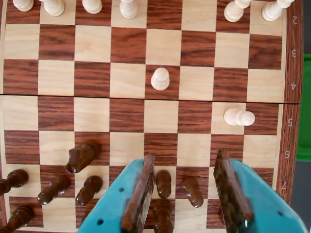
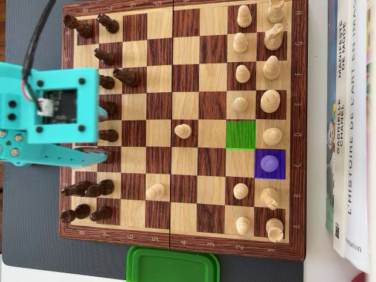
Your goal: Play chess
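Observation:
My gripper is open, with its two wood-faced teal fingers spread above the dark side's pawn row. Two dark pawns stand between the fingers, one near the left finger and one in the middle; neither is touched. A white pawn stands alone mid-board, also seen in the overhead view. Another white pawn stands to the right in the wrist view and appears in the overhead view too. In the overhead view the teal arm covers the board's left edge.
The overhead view shows a green-marked square and a purple-marked square holding a piece. An advanced dark piece stands off its row. A green lid lies below the board and books lie to the right.

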`<move>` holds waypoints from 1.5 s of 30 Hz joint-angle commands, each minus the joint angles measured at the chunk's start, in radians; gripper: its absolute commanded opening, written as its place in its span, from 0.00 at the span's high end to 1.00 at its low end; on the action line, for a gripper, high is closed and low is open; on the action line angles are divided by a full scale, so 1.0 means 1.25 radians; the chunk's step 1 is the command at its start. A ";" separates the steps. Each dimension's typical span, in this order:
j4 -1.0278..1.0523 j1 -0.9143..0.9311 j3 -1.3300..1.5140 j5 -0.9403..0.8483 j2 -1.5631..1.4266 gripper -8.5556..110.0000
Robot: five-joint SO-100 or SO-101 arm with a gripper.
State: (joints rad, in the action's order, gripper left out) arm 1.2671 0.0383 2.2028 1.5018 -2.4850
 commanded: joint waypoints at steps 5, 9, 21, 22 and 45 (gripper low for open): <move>0.010 0.020 -0.271 -0.004 0.314 0.78; 0.045 0.045 -0.417 -0.031 0.480 0.78; 0.052 0.059 -0.708 -0.053 0.767 0.78; 0.052 0.056 -0.726 -0.053 0.780 0.78; 0.044 0.042 -1.077 -0.053 1.092 0.78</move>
State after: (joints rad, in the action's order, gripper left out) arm 1.3300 0.0982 0.9265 1.4373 -1.1167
